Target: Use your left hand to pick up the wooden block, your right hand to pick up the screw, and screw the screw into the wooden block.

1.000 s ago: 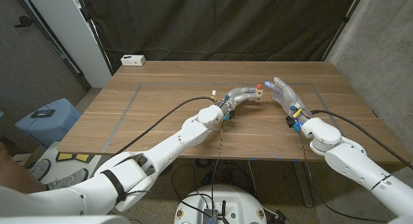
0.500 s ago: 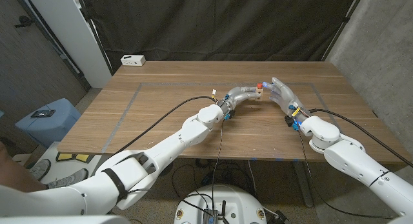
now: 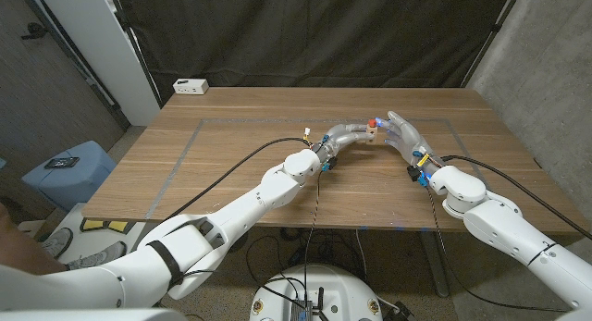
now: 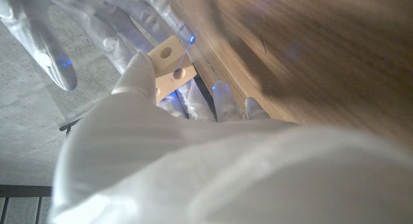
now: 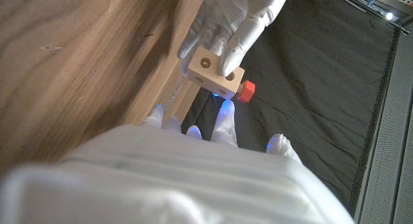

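Observation:
My left hand [image 3: 344, 134] holds the small wooden block [image 3: 370, 135] above the middle of the table. The red screw [image 3: 370, 124] sticks out of the block's top. In the right wrist view the left hand's fingers [image 5: 235, 20] grip the block [image 5: 213, 72], and the red screw head [image 5: 245, 90] juts from its side. My right hand [image 3: 405, 135] stands just right of the block with its fingers spread and holds nothing. Its fingertips [image 5: 225, 108] are close to the screw head. In the left wrist view the block [image 4: 169, 68] shows two holes, and the right hand [image 4: 55, 30] is beyond it.
A white box [image 3: 191, 85] lies at the table's far left corner. A grey tape outline [image 3: 185, 145] marks a rectangle on the wooden table [image 3: 231, 173]. Cables run along both arms. A blue stool [image 3: 69, 171] stands on the floor to the left.
My right hand has edged slightly closer to the block and screw. The left hand and block have stayed in place.

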### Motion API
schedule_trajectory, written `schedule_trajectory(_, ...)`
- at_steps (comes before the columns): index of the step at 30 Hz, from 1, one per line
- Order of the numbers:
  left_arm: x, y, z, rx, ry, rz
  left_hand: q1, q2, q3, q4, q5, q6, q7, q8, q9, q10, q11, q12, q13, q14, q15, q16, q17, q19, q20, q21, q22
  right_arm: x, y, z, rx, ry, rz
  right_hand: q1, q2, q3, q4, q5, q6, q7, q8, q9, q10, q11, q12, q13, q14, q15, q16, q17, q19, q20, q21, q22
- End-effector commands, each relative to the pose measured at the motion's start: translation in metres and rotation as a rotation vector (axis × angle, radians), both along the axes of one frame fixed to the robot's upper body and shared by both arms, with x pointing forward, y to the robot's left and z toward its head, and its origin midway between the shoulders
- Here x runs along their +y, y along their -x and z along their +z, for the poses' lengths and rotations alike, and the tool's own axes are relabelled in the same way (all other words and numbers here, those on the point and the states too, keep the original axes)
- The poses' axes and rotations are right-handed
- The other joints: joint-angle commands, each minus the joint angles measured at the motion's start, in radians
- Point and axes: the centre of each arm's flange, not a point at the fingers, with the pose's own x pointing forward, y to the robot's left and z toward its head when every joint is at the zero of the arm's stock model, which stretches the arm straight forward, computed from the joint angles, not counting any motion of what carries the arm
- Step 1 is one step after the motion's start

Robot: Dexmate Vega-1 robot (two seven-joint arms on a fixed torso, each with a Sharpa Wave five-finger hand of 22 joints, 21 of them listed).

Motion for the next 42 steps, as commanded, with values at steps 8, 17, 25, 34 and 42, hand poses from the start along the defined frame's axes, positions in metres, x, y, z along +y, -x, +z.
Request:
schedule_trajectory(8,-0.0005,-0.0014,-0.0026,0.013,0.0,0.006,0.013,0.008,0.008,-0.004,0.006,-0.01,0.014,0.002,0.003,-0.006,-0.006,0.006,0.0,-0.006,-0.064,-0.001,0.004,-0.001,0.004,0.005,0.004,-0.0006,0.0035,-0.0011,-0.009,-0.008,-0.006,0.006,0.015,0.011,0.0,0.006,0.038,0.002,0.014,0.002,-0.063,-0.017,0.007,0.001,-0.169,0.002,-0.003,-0.002,-0.004,0.0,0.003,0.001)
schedule_trajectory(17,-0.0003,-0.002,-0.0027,0.018,0.002,0.005,0.023,0.009,0.012,-0.008,0.007,-0.015,0.017,0.0,0.003,-0.01,-0.006,0.007,0.001,-0.008,-0.065,-0.002,0.003,-0.001,0.005,0.005,0.004,0.0,0.0049,-0.0009,-0.012,-0.007,-0.009,0.011,0.018,0.014,-0.003,0.007,0.049,0.009,0.015,0.002,-0.054,-0.019,0.01,0.001,-0.164,-0.001,-0.002,-0.004,0.0,-0.001,0.005,0.001)
schedule_trajectory(25,0.0001,-0.0026,-0.003,0.019,0.003,0.006,0.033,0.012,0.016,-0.011,0.007,-0.022,0.018,-0.001,0.002,-0.017,-0.005,0.006,0.001,-0.012,-0.064,-0.004,0.002,-0.002,0.005,0.005,0.004,0.0004,0.0062,-0.0016,-0.004,-0.013,-0.012,0.016,0.02,0.018,-0.005,0.007,0.057,0.019,0.015,0.001,-0.051,-0.02,0.01,0.0,-0.161,-0.004,-0.001,-0.006,0.001,-0.002,0.006,0.001)
schedule_trajectory(34,0.0007,-0.0028,-0.0035,0.021,0.005,0.005,0.035,0.014,0.017,-0.011,0.007,-0.024,0.019,-0.001,0.002,-0.022,-0.005,0.006,0.001,-0.013,-0.064,-0.005,0.003,-0.001,0.005,0.005,0.004,0.0022,0.0077,-0.003,-0.004,-0.008,-0.007,0.02,0.021,0.02,-0.008,0.007,0.097,0.021,0.024,0.001,-0.04,-0.026,0.012,0.0,-0.158,-0.006,0.0,-0.008,0.005,-0.004,0.007,0.001)
schedule_trajectory(42,0.0008,-0.0021,-0.003,0.018,0.004,0.005,0.04,0.017,0.019,-0.011,0.008,-0.033,0.024,-0.003,0.002,-0.027,-0.005,0.007,0.002,-0.015,-0.062,-0.006,0.003,-0.001,0.006,0.005,0.004,0.0029,0.0091,-0.0052,-0.001,-0.011,-0.005,0.025,0.024,0.023,-0.012,0.007,0.136,0.038,0.03,0.001,-0.031,-0.027,0.013,-0.001,-0.154,-0.007,0.001,-0.01,0.007,-0.005,0.007,0.001)
